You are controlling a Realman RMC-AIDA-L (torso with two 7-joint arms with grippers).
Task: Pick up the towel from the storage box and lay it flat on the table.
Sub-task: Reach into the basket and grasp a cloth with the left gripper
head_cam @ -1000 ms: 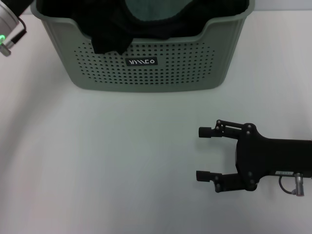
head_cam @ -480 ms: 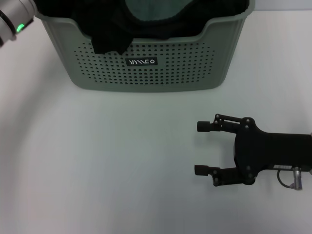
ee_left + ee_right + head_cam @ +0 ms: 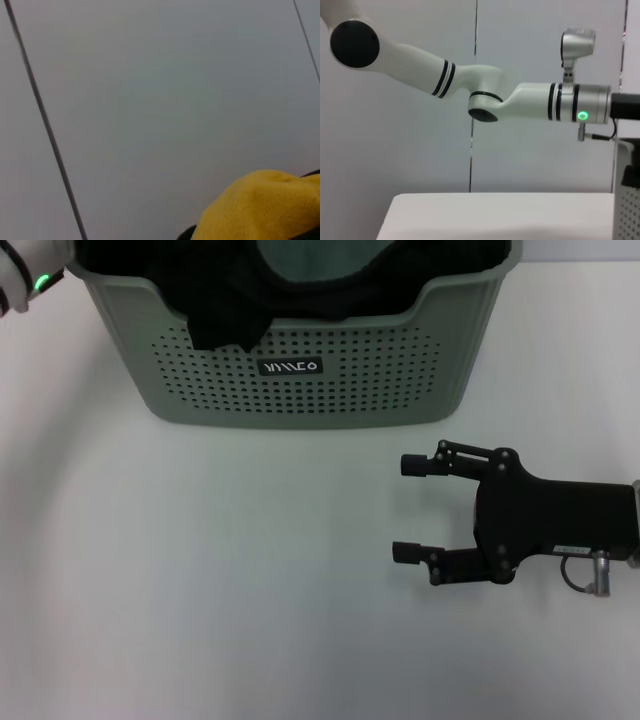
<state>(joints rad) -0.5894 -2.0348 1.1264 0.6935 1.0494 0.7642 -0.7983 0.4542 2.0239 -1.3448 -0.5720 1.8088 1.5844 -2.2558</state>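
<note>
The towel shows only in the left wrist view, as a mustard-yellow fold [image 3: 260, 207] close to the camera with a pale wall behind it. The sage-green storage box [image 3: 300, 390] stands at the far middle of the white table [image 3: 200, 590]. My left arm's wrist [image 3: 25, 275], with its green light, sits at the box's far-left corner. The right wrist view shows this left arm [image 3: 575, 102] stretched out level above the box's edge [image 3: 626, 215], its hand running out of frame. My right gripper [image 3: 405, 508] lies open low over the table, right of centre, with nothing between its fingers.
A black cloth [image 3: 225, 315] hangs over the box's front rim. A teal-grey cloth [image 3: 310, 260] lies inside the box behind it. Bare table stretches across the whole near side and to the left of my right gripper.
My left wrist has slid toward the top-left corner, nearly leaving the head view. My right gripper has slid a little left and toward the box, still open.
</note>
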